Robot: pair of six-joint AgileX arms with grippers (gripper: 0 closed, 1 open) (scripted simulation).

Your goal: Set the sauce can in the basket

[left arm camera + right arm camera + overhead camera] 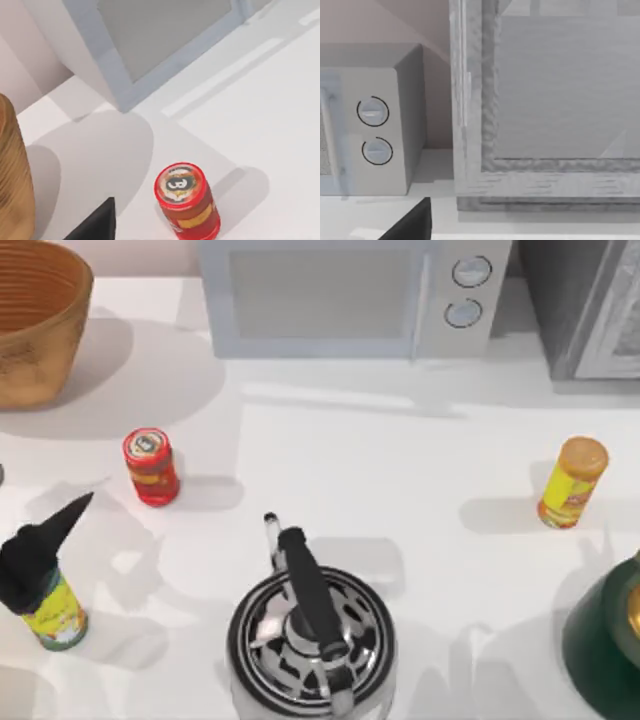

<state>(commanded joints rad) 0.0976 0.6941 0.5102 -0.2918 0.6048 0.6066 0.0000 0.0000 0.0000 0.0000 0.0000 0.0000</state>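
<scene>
Approaching is the step in hand: the left pincer (70,512) hovers near the desk's (400,470) left edge, just short of the sauce can (151,467); whether it is open I cannot tell. The can stands upright, red with a pale round emblem and yellow-orange band. Next comes lowering around it, then carrying to the basket (35,325) at the far left corner.

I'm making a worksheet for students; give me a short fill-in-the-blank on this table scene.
1. The sauce can stands ___ on the white table.
2. The basket sits in the table's far ___ corner.
3. The yellow can at the right has an ___ lid.

Missing words: upright; left; orange
</scene>
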